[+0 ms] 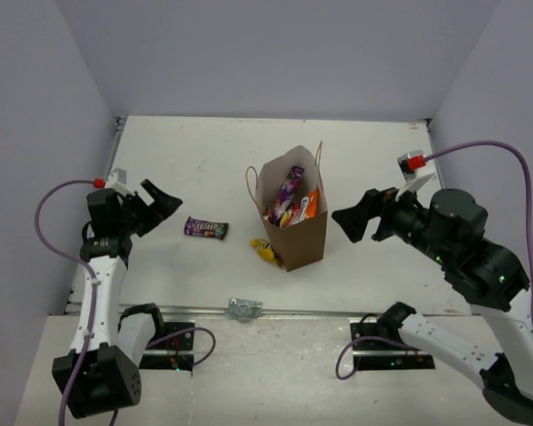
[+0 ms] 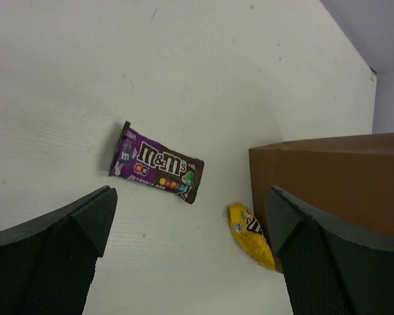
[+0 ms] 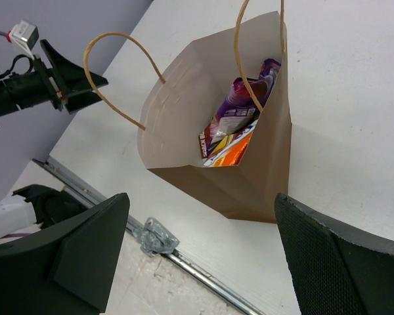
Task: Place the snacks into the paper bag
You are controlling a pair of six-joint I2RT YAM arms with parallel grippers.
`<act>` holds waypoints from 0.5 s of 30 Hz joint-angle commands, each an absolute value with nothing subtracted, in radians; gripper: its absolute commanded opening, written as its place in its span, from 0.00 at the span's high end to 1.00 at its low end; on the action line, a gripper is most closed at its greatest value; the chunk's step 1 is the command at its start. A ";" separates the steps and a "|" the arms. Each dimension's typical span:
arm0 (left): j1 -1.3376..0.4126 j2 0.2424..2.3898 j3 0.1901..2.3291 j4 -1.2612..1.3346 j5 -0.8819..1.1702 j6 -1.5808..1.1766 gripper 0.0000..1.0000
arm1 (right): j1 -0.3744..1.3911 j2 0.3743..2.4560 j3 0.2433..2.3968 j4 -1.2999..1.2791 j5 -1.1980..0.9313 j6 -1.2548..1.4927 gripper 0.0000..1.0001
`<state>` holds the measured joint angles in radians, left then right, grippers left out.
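Observation:
The brown paper bag [image 1: 295, 232] stands upright mid-table with several snacks [image 1: 290, 202] showing in its open top [image 3: 238, 121]. A purple M&M's packet [image 1: 206, 228] lies flat on the table to its left [image 2: 156, 164]. A small yellow packet [image 1: 265, 252] rests against the foot of the bag [image 2: 251, 234]. My left gripper [image 1: 163, 209] hovers left of the purple packet, open and empty [image 2: 189, 210]. On the bag's right side, my right gripper [image 1: 360, 218] is held open and empty, aimed at the bag [image 3: 202, 200].
A crumpled silver wrapper [image 1: 244, 308] lies on the metal rail [image 1: 338, 313] at the table's near edge, also in the right wrist view [image 3: 154, 237]. Purple walls close in the table on three sides. The bag's string handles [image 3: 118, 72] stick up.

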<state>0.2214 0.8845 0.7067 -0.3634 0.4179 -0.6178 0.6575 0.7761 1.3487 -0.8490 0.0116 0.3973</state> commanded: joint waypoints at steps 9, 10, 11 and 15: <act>0.285 0.972 0.509 -0.138 0.594 -0.618 0.00 | 0.653 0.778 1.304 -0.793 -0.026 0.419 0.05; 0.285 0.985 0.502 -0.114 0.594 -0.618 0.00 | 0.652 0.778 1.304 -0.792 -0.028 0.419 0.05; 0.285 1.011 0.483 -0.100 0.595 -0.620 0.00 | 0.652 0.776 1.304 -0.792 -0.028 0.419 0.05; 0.285 1.063 0.422 0.006 0.598 -0.659 0.00 | 0.652 0.773 1.304 -0.792 -0.026 0.422 0.05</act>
